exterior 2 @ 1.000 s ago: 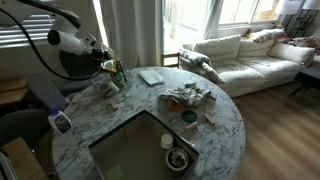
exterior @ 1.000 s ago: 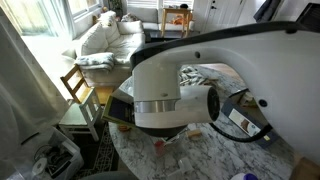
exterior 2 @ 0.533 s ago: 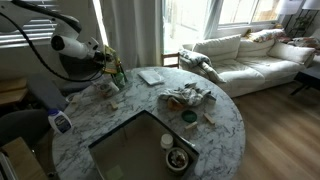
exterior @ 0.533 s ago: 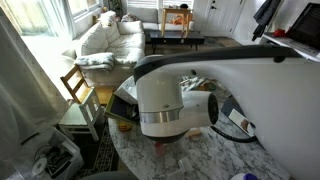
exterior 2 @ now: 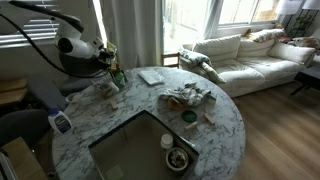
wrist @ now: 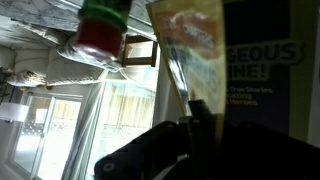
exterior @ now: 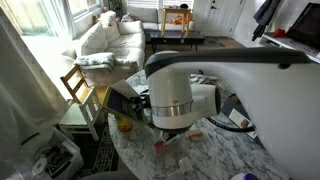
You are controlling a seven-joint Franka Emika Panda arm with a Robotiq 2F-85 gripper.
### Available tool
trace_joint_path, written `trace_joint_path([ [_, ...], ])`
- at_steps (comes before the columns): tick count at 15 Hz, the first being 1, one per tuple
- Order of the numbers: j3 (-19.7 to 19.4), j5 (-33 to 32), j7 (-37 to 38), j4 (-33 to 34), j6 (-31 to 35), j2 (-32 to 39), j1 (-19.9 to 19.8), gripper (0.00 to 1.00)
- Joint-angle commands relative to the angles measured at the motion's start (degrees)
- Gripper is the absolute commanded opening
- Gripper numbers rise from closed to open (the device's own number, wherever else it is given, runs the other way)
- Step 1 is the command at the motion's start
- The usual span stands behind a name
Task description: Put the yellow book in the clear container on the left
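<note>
My gripper (wrist: 195, 108) is shut on the yellow book (wrist: 190, 35). Its yellow illustrated cover and a dark panel with pale lettering fill the upper right of the wrist view. In an exterior view the book (exterior: 120, 102) shows as a dark slab with a yellow edge, held over the table's left edge beside the arm. In an exterior view the gripper (exterior 2: 106, 64) hangs over the table's far left edge. A green bottle (wrist: 100, 30) with a red cap shows beside the book. I cannot tell whether book and bottle touch.
The round marble table (exterior 2: 135, 100) has an open box with dark sides on it. On the table also lie a crumpled patterned cloth (exterior 2: 188, 97), a white card (exterior 2: 151, 76) and a white bottle (exterior 2: 60, 122). A wooden chair (exterior: 78, 88) stands by the table's edge, a sofa (exterior 2: 250, 55) beyond.
The arm has moved slightly sideways, and the book has moved with it. The gripper stays shut on the book. Nothing on the table has moved.
</note>
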Motion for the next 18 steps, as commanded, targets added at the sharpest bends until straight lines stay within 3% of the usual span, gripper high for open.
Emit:
trace_joint_path([
  [1,-3.4,0.0,3.4,-3.6,-4.0,1.4,3.3,0.0],
  [6,-5.4,0.0,7.1,-5.3,-6.5,2.7,5.1,0.01],
  [8,-6.1,0.0,7.7,-6.2,-7.4,2.9,5.8,0.09],
  [10,-5.9,0.0,7.3,-7.2,-7.7,2.8,6.1,0.09],
  [12,-6.3,0.0,7.6,-7.9,-8.0,2.8,6.5,0.19],
  [13,-6.4,0.0,7.8,-8.1,-8.1,2.8,6.7,0.3],
  [14,-6.6,0.0,8.2,-8.2,-8.2,2.8,6.9,0.36],
  [18,-6.5,0.0,9.0,-9.3,-8.5,2.4,7.5,0.41],
])
